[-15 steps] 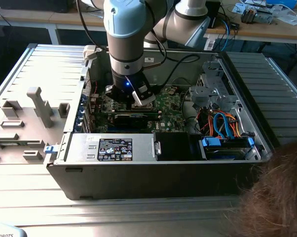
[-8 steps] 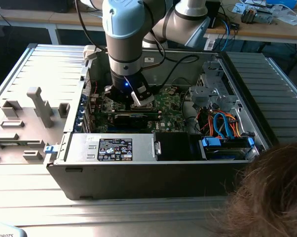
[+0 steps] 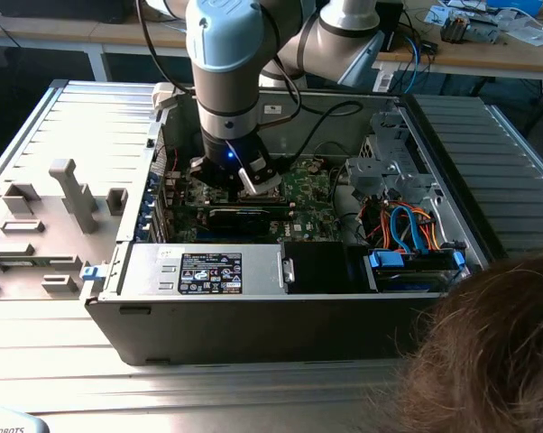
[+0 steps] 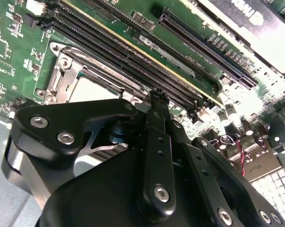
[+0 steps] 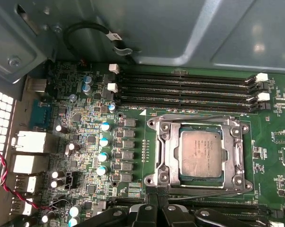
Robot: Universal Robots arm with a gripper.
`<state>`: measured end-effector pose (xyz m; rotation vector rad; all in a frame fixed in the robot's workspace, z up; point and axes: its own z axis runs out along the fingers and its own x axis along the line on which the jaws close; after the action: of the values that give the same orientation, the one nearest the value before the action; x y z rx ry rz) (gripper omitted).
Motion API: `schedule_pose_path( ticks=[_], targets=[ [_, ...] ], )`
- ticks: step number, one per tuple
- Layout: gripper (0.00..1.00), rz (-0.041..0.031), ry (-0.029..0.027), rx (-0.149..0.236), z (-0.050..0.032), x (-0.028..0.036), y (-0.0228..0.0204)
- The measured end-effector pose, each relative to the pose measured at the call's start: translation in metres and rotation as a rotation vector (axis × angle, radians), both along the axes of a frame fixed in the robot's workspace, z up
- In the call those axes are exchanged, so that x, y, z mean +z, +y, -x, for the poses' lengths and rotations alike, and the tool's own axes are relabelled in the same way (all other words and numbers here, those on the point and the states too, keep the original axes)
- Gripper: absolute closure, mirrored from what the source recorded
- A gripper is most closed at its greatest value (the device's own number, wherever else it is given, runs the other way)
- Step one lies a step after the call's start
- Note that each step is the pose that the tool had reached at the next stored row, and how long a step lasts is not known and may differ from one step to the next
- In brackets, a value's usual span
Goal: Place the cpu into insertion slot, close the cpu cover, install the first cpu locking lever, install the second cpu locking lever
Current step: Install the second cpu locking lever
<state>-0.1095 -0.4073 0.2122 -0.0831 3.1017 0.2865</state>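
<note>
One cpu (image 5: 200, 152), dull grey square, sits seated in the insertion slot (image 5: 170, 156) on the green motherboard (image 5: 133, 156), seen in the first wrist view. Cpu cover (image 5: 199, 122), the silvery frame plate, lies down flat around the chip, its cut-out middle showing the chip top. A thin lever wire (image 5: 213, 193) runs along the socket edge nearest the gripper; whether it is hooked, cannot tell. Four long black memory slots (image 5: 185, 92) run parallel just beside the socket's far side, white latches at their ends. Round silver-top capacitors (image 5: 103, 141) stand in a column beside the socket, silver port blocks (image 5: 31, 142) further out near the case wall.

Gripper (image 5: 156, 194) is clenched, black fingertips pressed together with nothing visibly between them, tip touching or just over the socket frame edge. In the second wrist view the gripper (image 4: 157, 97) shows its fingers (image 4: 154, 142) converged to one point beside the socket rim (image 4: 62, 71), memory slots (image 4: 133, 61) behind it.

In the exterior view the arm (image 3: 231, 81) reaches down into the open computer case (image 3: 253, 316), gripper (image 3: 240, 180) low over the motherboard (image 3: 308, 203). A grey fixture tray (image 3: 46, 216) lies on the exterior view's left; a person's hair (image 3: 488, 352) fills the lower corner at its right.
</note>
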Motion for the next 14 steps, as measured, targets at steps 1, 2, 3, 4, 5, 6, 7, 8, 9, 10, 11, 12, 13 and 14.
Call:
schedule_pose_path(
  ticks=[1,2,3,4,5,6,7,8,9,10,11,12,13,14],
  targets=[
    [0.89,0.0000,0.0000,0.000,0.0002,-0.0002,0.0000],
    [0.89,0.0000,0.0000,0.000,0.0003,-0.0004,0.0000],
    [0.89,-0.0001,0.0000,0.000,0.0004,-0.0004,0.0000],
    [0.89,-0.0001,0.0000,0.000,0.0005,-0.0006,0.0000],
    [0.89,0.0000,0.0000,0.000,0.0005,-0.0006,0.0000],
    [0.89,0.0000,0.0001,0.000,0.0006,-0.0006,0.0000],
    [0.89,0.0000,0.0001,0.000,0.0006,-0.0007,0.0000],
    [0.89,0.0000,0.0000,0.000,0.0006,-0.0007,0.0000],
    [0.89,-0.0002,-0.0002,0.000,0.0013,-0.0009,0.0001],
    [0.89,-0.0001,0.0000,0.000,0.0016,-0.0008,0.0001],
    [0.89,0.0000,0.0000,0.000,0.0018,-0.0008,0.0001],
    [0.89,-0.0001,-0.0001,0.000,0.0020,-0.0009,0.0002],
    [0.89,-0.0002,0.0000,0.000,0.0023,-0.0009,0.0002],
    [0.89,-0.0005,0.0000,0.000,0.0023,-0.0009,0.0003]
  ],
)
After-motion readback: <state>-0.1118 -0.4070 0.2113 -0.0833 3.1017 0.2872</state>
